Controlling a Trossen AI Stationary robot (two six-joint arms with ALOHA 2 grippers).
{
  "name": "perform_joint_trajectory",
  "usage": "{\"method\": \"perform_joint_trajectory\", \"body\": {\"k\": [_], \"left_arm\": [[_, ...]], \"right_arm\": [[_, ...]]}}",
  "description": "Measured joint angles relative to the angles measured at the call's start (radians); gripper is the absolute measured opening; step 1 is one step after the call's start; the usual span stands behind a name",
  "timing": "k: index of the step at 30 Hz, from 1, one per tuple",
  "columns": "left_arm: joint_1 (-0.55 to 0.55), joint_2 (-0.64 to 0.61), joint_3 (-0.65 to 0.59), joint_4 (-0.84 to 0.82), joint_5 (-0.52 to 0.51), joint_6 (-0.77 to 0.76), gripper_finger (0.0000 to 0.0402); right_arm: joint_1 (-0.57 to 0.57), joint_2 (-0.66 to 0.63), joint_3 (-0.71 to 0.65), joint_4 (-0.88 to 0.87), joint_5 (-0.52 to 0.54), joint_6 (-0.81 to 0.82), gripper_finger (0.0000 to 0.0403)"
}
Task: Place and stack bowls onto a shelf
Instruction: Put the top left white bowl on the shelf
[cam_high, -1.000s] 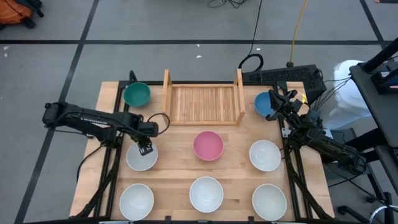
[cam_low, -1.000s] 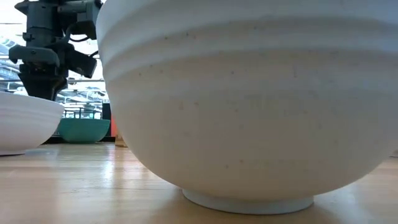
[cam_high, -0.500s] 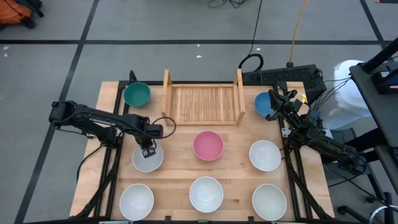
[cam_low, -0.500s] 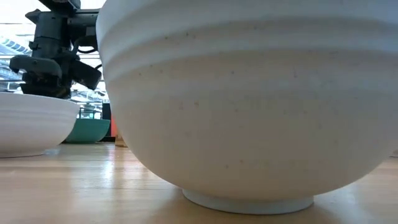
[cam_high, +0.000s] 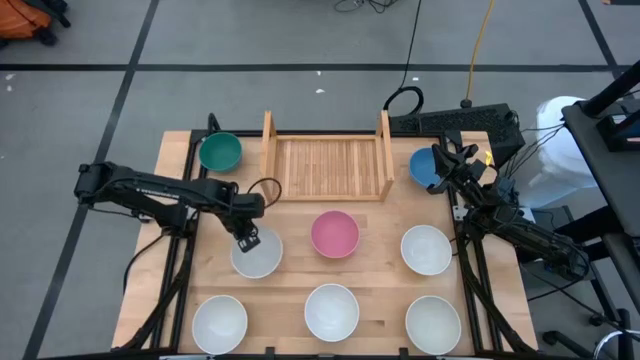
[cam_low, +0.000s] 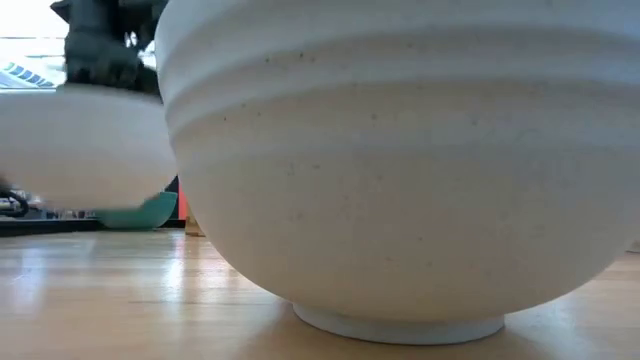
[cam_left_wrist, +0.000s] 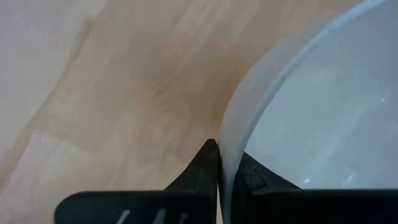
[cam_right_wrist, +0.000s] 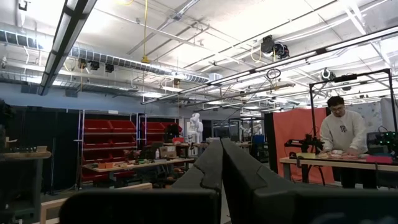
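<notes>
Left claw (cam_high: 247, 238), pinching white bowl (cam_high: 257, 255) by its rim, has lifted it off bench toward shelf (cam_high: 327, 165); right claw (cam_right_wrist: 221, 163) pressed together, idle.

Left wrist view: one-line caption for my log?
Left gripper pinching a white bowl's rim above the wooden tabletop.

Even bright overhead light, low view motion-blurred left, backlit

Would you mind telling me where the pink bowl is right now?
In the high view, the pink bowl sits mid-table, just in front of the wooden shelf, right of the white bowl the left hand grips.
</notes>
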Motion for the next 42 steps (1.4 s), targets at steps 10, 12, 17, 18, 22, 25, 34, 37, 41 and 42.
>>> {"method": "perform_joint_trajectory", "body": {"k": [10,12,17,18,22,25,34,37,41,42], "left_arm": [[0.075,0.001,0.346,-0.019,-0.174,0.012,0.0005],[0.117,0.006,0.404,-0.063,-0.214,0.014,0.0005],[0.248,0.051,0.525,-0.143,-0.223,0.065,0.0005],[0.273,0.066,0.547,-0.15,-0.223,0.076,0.0005],[0.375,0.146,0.647,-0.176,-0.216,0.179,0.0005],[0.444,0.228,0.745,-0.174,-0.185,0.267,0.0005],[0.593,0.496,1.111,-0.291,-0.093,0.439,0.0005],[0.622,0.587,1.238,-0.374,-0.067,0.494,0.0005],[0.651,0.69,1.356,-0.443,0.02,0.553,0.0005],[0.657,0.71,1.373,-0.455,0.041,0.564,0.0005]], "right_arm": [[0.0,0.0,0.0,0.0,0.0,0.0,0.0],[0.0,0.0,0.0,0.0,0.0,0.0,0.0],[0.0,0.0,0.0,0.0,0.0,0.009,0.0],[0.0,0.0,0.0,0.0,0.0,0.015,0.0],[0.0,0.0,0.0,0.008,0.0,0.019,0.0],[0.0,0.0,0.0,0.009,0.0,0.019,0.0],[0.0,0.0,0.0,0.011,0.0,0.027,0.0],[0.0,0.0,0.0,0.01,0.0,0.027,0.0],[0.0,0.0,0.0,0.01,0.0,0.027,0.0],[0.0,0.0,0.0,0.01,0.0,0.027,0.0]]}}
